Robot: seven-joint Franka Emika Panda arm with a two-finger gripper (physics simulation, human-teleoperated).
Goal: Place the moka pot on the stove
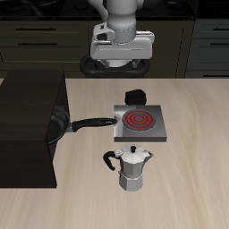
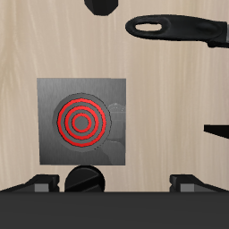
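Pot sits upright on the table, near the front edge, just in front of the stove and apart from it, its black handle sticking out sideways. I see nothing resting on the stove; its red rings are bare in both views. A black pan lies beside the stove, its handle reaching toward the plate, its bowl partly inside the big black box.

My gripper hangs high over the back of the table, behind the stove. From the outside camera the fingers are lost under the arm's body, and I cannot tell how far apart they stand. On the wrist camera I see two dark finger tips set wide apart at the frame's edge, with nothing between them, touching nothing.

The wrist camera looks straight down on the stove and shows its knob and the pan handle, with only a dark bit of the pot at the edge. The outside camera shows the whole pot and part of the box.
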